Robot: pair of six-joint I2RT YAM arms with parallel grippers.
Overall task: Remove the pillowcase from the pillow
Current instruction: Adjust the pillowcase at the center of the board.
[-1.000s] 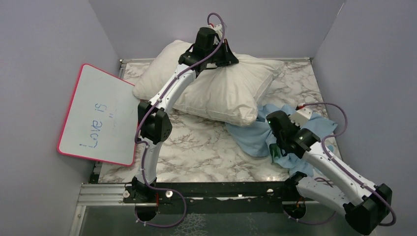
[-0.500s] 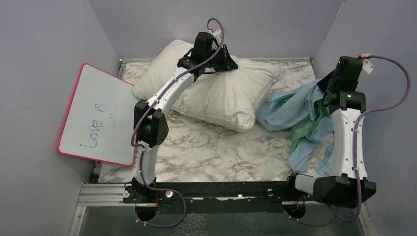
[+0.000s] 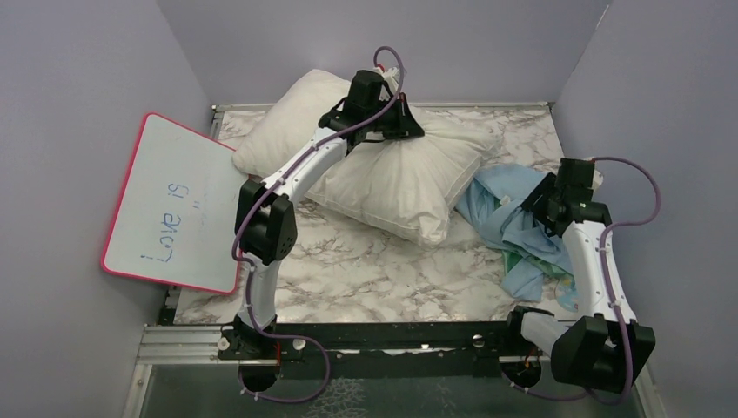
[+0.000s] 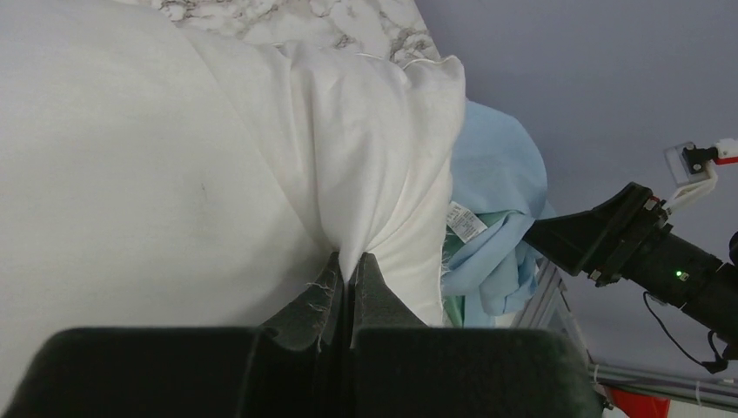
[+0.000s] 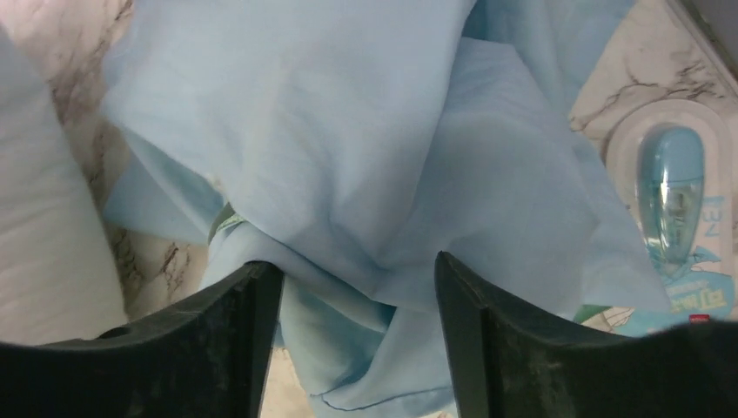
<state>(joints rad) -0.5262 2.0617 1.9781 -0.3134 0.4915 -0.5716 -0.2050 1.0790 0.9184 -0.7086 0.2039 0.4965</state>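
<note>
The cream-white pillow [image 3: 392,174] lies at the back of the table, bare. My left gripper [image 3: 409,131] is shut on a pinch of the pillow's fabric [image 4: 365,174] near its far edge; in the left wrist view that gripper [image 4: 350,261] has its jaws pressed together with the cloth between them. The light blue pillowcase [image 3: 509,209] lies crumpled on the table right of the pillow, with some teal-green showing. My right gripper [image 3: 538,207] hovers over this heap, open. In the right wrist view the gripper [image 5: 357,261] has its fingers wide apart, with loose pillowcase folds [image 5: 348,131] below them.
A pink-framed whiteboard [image 3: 174,205] leans at the table's left edge. A blister pack with a blue item [image 5: 670,192] lies on the marble by the right wall, partly under the pillowcase. Purple walls close the back and both sides.
The right arm swung up to the right with the pillowcase, then came down and opened its jaws, leaving the cloth heaped on the table. The left gripper stayed shut on the pillow.
</note>
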